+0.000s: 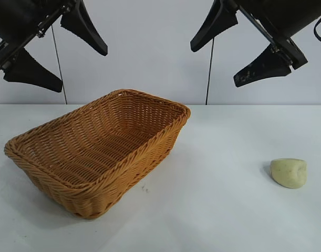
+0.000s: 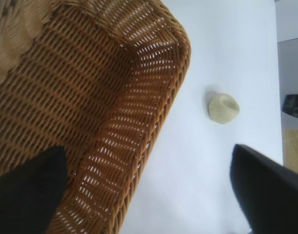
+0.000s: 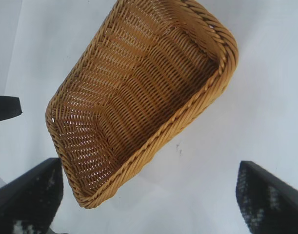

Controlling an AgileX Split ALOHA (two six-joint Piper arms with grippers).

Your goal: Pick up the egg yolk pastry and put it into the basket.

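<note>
woven basket [image 1: 97, 152] sits on the white table [image 1: 213, 210], with the egg yolk pastry [image 1: 289, 172] well apart to its right. both the left gripper [image 1: 58, 50] and right gripper [image 1: 239, 50] hang above, jaws spread wide, holding nothing.

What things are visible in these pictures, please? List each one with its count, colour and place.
basket: one, orange-brown wicker, on the table at the left of the exterior view, nothing in it.
egg yolk pastry: one, pale yellowish-cream, on the table at the right, apart from the basket.
table: one, white, under both things.
wall: one, pale grey, behind the table.
left end effector: one, black, open, raised above the basket's side.
right end effector: one, black, open, raised above the table, between basket and pastry.
</note>
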